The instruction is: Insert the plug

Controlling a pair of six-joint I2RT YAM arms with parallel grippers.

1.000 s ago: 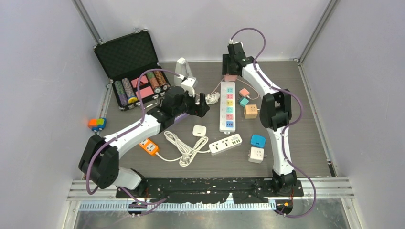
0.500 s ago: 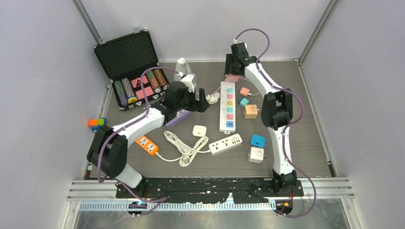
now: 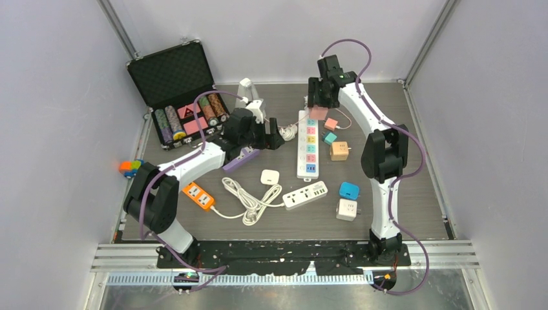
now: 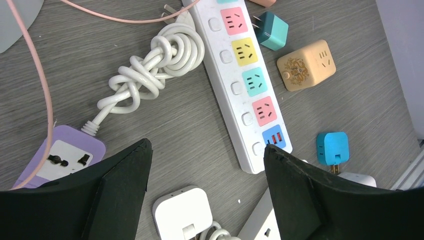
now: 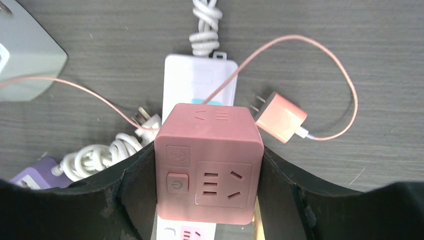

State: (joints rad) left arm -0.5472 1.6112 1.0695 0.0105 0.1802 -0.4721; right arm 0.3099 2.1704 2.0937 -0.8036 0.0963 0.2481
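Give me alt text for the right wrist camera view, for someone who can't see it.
The right gripper holds a pink cube socket over the end of a white power strip. A pink charger with a thin pink cable lies to its right on the grey table.

The left arm (image 3: 184, 166) stretches forward and to the right from its base, and the left gripper (image 4: 206, 150) at its end points mostly to the right, tilted partly down, with its two black fingers (image 4: 125, 170) spread wide and nothing between them. The right arm (image 3: 381, 152) runs straight ahead to its elbow, then angles forward and left with the wrist bent down. The right gripper (image 5: 207, 165) is clamped on a pink cube (image 5: 207, 145), one finger pressed against each side of it.
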